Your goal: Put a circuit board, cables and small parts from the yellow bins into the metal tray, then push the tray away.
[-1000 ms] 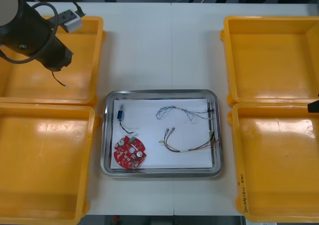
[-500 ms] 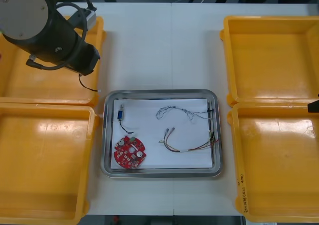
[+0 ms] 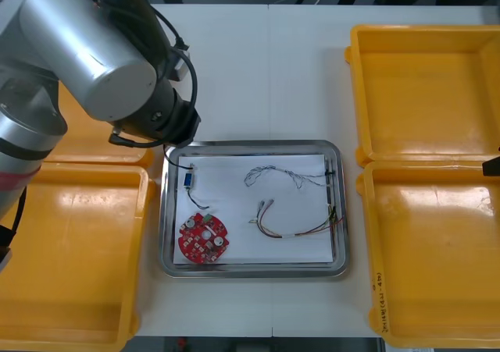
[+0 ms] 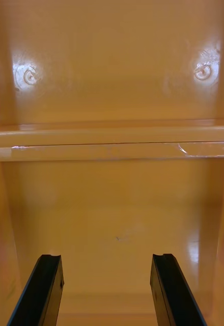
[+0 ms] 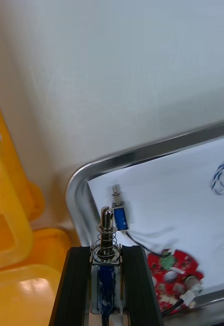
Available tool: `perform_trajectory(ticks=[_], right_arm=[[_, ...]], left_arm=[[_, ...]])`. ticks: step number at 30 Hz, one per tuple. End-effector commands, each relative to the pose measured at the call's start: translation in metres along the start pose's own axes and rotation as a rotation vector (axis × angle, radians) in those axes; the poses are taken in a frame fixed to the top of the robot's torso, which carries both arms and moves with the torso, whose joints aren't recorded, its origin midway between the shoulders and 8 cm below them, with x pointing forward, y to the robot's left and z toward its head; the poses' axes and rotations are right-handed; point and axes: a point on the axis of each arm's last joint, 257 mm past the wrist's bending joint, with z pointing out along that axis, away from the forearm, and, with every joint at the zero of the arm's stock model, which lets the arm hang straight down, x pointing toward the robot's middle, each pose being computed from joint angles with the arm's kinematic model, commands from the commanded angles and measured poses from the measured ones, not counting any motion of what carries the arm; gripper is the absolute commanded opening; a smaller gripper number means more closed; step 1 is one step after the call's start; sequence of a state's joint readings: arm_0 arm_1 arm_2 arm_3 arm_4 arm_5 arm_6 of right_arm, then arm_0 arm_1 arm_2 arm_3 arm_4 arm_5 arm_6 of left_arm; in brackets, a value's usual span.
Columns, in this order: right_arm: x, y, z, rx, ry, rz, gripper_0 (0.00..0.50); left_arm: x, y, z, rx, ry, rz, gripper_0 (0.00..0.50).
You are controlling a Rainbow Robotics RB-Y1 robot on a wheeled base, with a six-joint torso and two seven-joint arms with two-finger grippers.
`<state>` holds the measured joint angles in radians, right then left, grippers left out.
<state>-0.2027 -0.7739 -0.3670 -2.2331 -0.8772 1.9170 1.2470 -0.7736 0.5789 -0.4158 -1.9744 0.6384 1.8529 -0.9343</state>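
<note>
My left gripper (image 5: 107, 257) is shut on a small metal part (image 5: 107, 237) with a spring and a blue body. It hangs over the table just outside the metal tray's (image 5: 79, 179) far-left corner. In the front view my left arm (image 3: 148, 110) covers that corner, and the part's black wire (image 3: 169, 158) dangles below it. The tray (image 3: 254, 144) holds a round red circuit board (image 3: 204, 239), another small blue metal part (image 3: 189, 180), a blue and white cable (image 3: 273, 176) and a red and yellow cable (image 3: 301, 229). My right gripper (image 4: 106, 288) stands open above a yellow bin's floor (image 4: 117, 204).
Two yellow bins (image 3: 74, 250) flank the tray on the left and two more (image 3: 426, 94) on the right. White paper (image 3: 234, 247) lines the tray. Bare table (image 3: 266, 71) lies beyond the tray's far side.
My left arm has swung from the far left bin rightward to the tray's corner, carrying the small part with its wire dangling. The right arm has not moved.
</note>
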Motion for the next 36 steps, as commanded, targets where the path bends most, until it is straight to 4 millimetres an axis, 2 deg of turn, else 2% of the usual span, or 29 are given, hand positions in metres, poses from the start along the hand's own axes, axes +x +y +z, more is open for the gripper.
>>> perform_trajectory(ticks=[1, 7, 11, 14, 19, 26, 30, 31, 33, 34, 36], right_arm=[[-0.004, 0.005, -0.005, 0.003, -0.027, 0.023, 0.5], [-0.005, 0.004, -0.005, 0.007, -0.029, 0.025, 0.5], [-0.005, 0.004, -0.005, 0.008, -0.029, 0.025, 0.5], [-0.005, 0.003, -0.005, 0.01, -0.03, 0.026, 0.5], [-0.005, 0.003, -0.005, 0.011, -0.03, 0.026, 0.5], [-0.005, 0.002, -0.005, 0.012, -0.031, 0.027, 0.5], [-0.005, 0.003, -0.005, 0.011, -0.03, 0.026, 0.5], [-0.005, 0.003, -0.005, 0.011, -0.03, 0.026, 0.5], [-0.005, 0.003, -0.005, 0.011, -0.03, 0.026, 0.5], [-0.005, 0.003, -0.005, 0.01, -0.03, 0.026, 0.5], [-0.005, 0.003, -0.005, 0.01, -0.03, 0.026, 0.5]], left_arm=[[0.009, -0.035, 0.009, 0.023, -0.024, -0.019, 0.0], [0.022, -0.054, 0.028, 0.034, -0.019, -0.069, 0.0], [0.032, -0.063, 0.05, 0.043, 0.002, -0.092, 0.0], [0.036, -0.064, 0.07, 0.037, 0.003, -0.089, 0.0], [0.038, -0.062, 0.091, 0.026, -0.008, -0.092, 0.0], [0.044, -0.061, 0.107, 0.015, -0.013, -0.091, 0.001], [0.045, -0.061, 0.108, 0.019, -0.013, -0.096, 0.014], [0.045, -0.062, 0.108, 0.02, -0.013, -0.096, 0.051], [0.045, -0.062, 0.108, 0.02, -0.015, -0.1, 0.193], [0.045, -0.063, 0.108, 0.024, -0.016, -0.102, 0.303], [0.044, -0.064, 0.107, 0.024, -0.021, -0.107, 0.466]])
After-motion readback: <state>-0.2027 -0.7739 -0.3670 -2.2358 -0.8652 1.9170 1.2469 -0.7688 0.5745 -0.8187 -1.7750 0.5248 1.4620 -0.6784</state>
